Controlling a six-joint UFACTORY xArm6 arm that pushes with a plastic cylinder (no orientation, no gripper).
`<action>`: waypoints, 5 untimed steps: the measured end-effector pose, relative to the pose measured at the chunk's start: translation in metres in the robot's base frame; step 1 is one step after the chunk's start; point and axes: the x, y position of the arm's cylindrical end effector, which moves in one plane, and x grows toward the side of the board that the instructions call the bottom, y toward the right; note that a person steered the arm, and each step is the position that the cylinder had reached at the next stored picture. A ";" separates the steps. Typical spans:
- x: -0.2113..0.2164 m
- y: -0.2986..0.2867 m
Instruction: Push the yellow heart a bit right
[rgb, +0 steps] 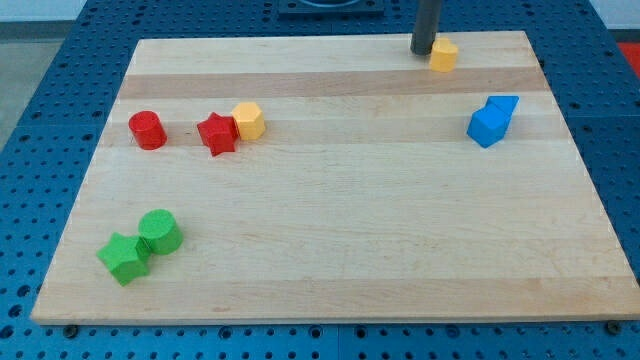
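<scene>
The yellow heart (443, 55) sits near the top edge of the wooden tabletop (330, 250), toward the upper right of the frame. Its shape is small and blurred here, so I cannot tell which way its point faces or where its long axis runs. My tip (421, 52) stands just at the heart's left side, touching or very nearly so. I carry a plain dark rod with no fingers, so nothing is spread or pinching. To the heart's right, bare wood runs on to the tabletop's right edge; above it the top edge is close.

Below and to the right, well apart from the heart, two blue blocks (491, 121) touch each other near the right edge. Far across at the upper left, a yellow hexagonal block (248, 120) touches a red star (216, 133), with a red cylinder (147, 130) near them on the left. At lower left, a green cylinder (160, 231) touches a green star (124, 258).
</scene>
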 end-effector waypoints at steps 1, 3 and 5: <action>0.011 -0.009; 0.027 0.003; 0.026 0.030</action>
